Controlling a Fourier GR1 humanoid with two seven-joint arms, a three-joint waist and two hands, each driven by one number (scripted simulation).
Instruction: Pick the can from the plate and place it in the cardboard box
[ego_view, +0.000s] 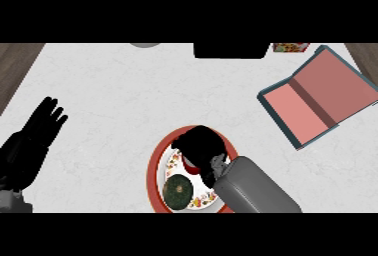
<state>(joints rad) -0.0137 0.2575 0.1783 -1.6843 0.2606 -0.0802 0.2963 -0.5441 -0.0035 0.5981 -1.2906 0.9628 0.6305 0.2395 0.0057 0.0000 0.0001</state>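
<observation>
A red-rimmed plate (156, 167) with a white flowered centre lies on the counter at the near middle. On its near part stands a round, dark green thing (179, 190), apparently a small squash. My right hand (199, 142) is low over the plate's far half, beyond that green thing, and hides what lies beneath it. A small red sliver (190, 169) shows at the hand's near edge. The open cardboard box (317, 95), pink inside with bluish edges, lies at the far right. My left hand (33, 140) rests open at the left edge.
A black block (230, 50) stands at the counter's far edge. Beside it, to the right, is a small colourful packet (290, 47), and to the left a grey round thing (145, 45). White counter (111, 100) stretches between the plate and the box.
</observation>
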